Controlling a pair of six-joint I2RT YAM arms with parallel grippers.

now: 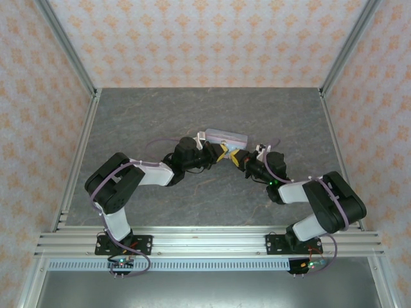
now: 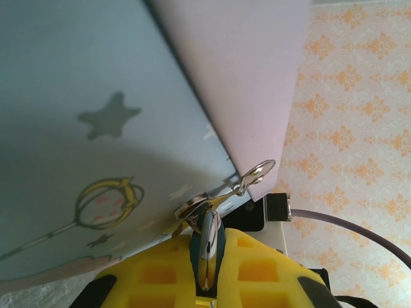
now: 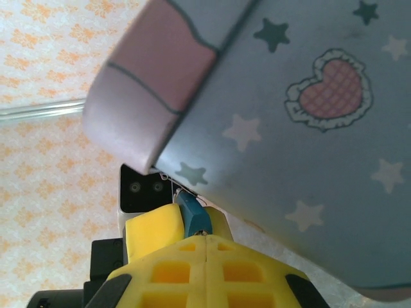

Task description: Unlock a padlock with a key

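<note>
The teal-blue padlock (image 2: 209,247) is pinched between the yellow fingers of my shut left gripper (image 2: 207,282). Its thin shackle passes through metal rings at the clasp (image 2: 257,173) of the cartoon-printed tin (image 2: 96,128). In the right wrist view the padlock (image 3: 194,215) pokes out from the left gripper's fingers (image 3: 151,228), close under the tin (image 3: 308,128). My right gripper (image 3: 205,239) is shut, its tips pressed against the padlock's end. A tiny tan glint of the key (image 3: 201,233) shows there. From above, both grippers (image 1: 220,153) (image 1: 236,158) meet just in front of the tin (image 1: 225,136).
The tin sits mid-table on the grey surface (image 1: 160,115). Patterned walls and aluminium frame rails (image 1: 77,167) enclose the table on three sides. A purple cable (image 2: 347,224) runs off a black mount beside the clasp.
</note>
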